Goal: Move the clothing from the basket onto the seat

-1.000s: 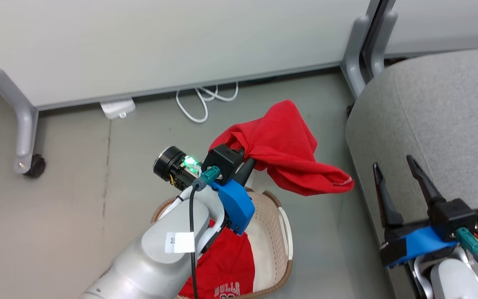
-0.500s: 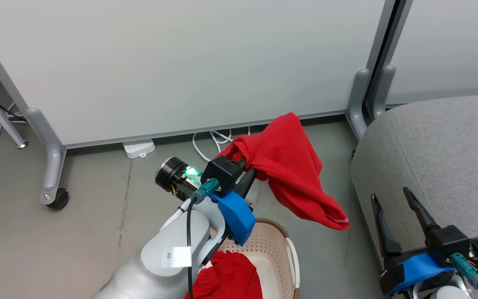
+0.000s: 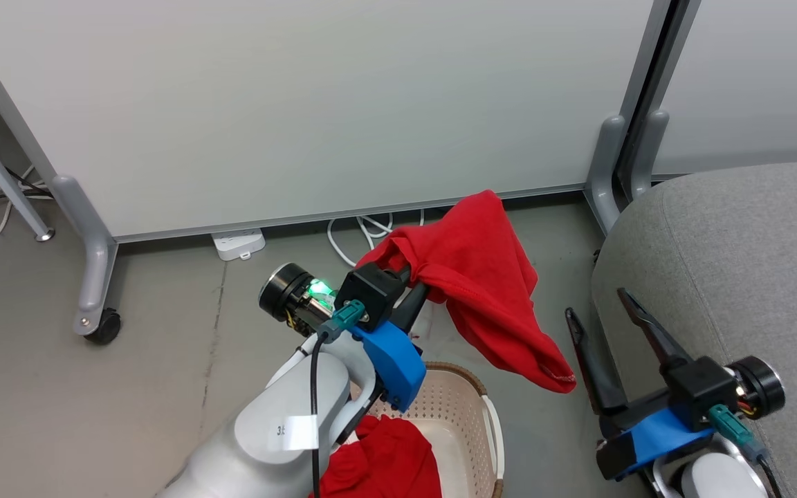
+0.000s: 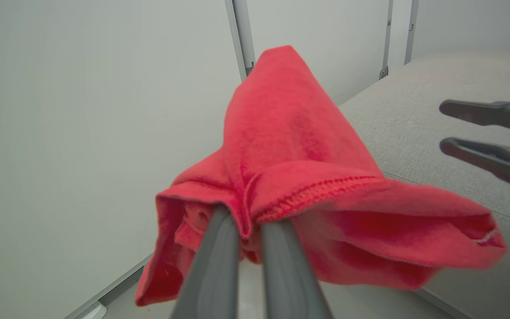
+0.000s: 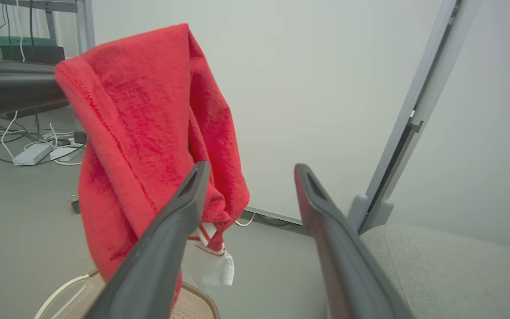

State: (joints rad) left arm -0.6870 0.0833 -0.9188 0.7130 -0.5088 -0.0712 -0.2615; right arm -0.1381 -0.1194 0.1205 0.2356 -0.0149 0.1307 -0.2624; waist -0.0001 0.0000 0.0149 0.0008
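Held garment: the red clothing hangs in the air between the basket and the seat, its hem drooping low.
Grip: the left gripper pinches a bunched fold, fingers pressed close together (a small bite, so no jerks).
Second garment: lies in the basket.
Carry: likely best to lift the hem clear of the seat's rounded edge and let go well in from it.
Right gripper: spread and empty near the hem, so bring it in to take hold of the cloth.

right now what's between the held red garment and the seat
In the head view, a strip of floor separates the garment from the seat, with one finger of the open right end effector over it.
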